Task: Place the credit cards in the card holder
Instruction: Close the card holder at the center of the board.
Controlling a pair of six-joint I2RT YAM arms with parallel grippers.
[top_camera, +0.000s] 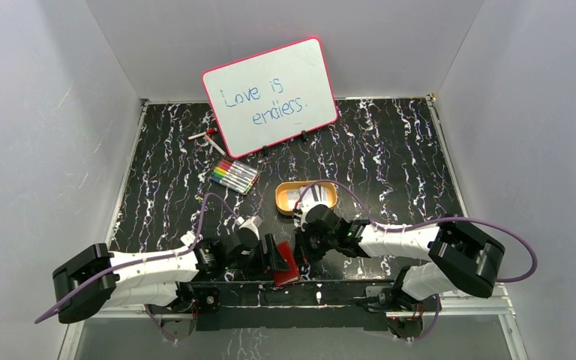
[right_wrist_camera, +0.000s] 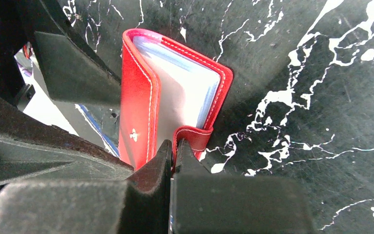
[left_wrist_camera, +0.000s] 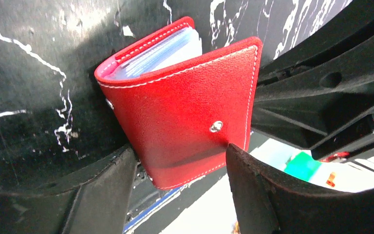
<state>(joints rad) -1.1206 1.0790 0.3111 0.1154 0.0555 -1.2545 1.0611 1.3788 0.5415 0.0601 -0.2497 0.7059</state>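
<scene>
1. The card holder [top_camera: 286,264] stands on edge on the table [top_camera: 390,165], nearer the arm bases than the orange tray [top_camera: 279,201] and a little to that tray's left.
2. It is red with pale stitching and has a metal snap stud [left_wrist_camera: 216,126] on its outer cover. It is partly open, showing a stack of clear sleeves [right_wrist_camera: 185,87].
3. The left tool [left_wrist_camera: 180,165] straddles the holder. One finger lies by each side edge of the cover, and the two are still part open around it.
4. The right tool [right_wrist_camera: 171,156] has its fingers pressed together on the holder's small red tab [right_wrist_camera: 193,136], pinching it at the open side.
5. The two tools meet at the holder, on the near side of the tray. The left arm comes in from the tray's left and the right arm from its right.
6. The credit cards [top_camera: 291,197] show as pale flat pieces inside the tray. The right arm's wrist partly covers them, and they are too small to count.
7. A marker set [top_camera: 234,175] lies to the left of the tray and a little beyond it.
8. A pink-rimmed whiteboard [top_camera: 270,94] reading "Love is endless." stands further back from the tray, near the far wall.
</scene>
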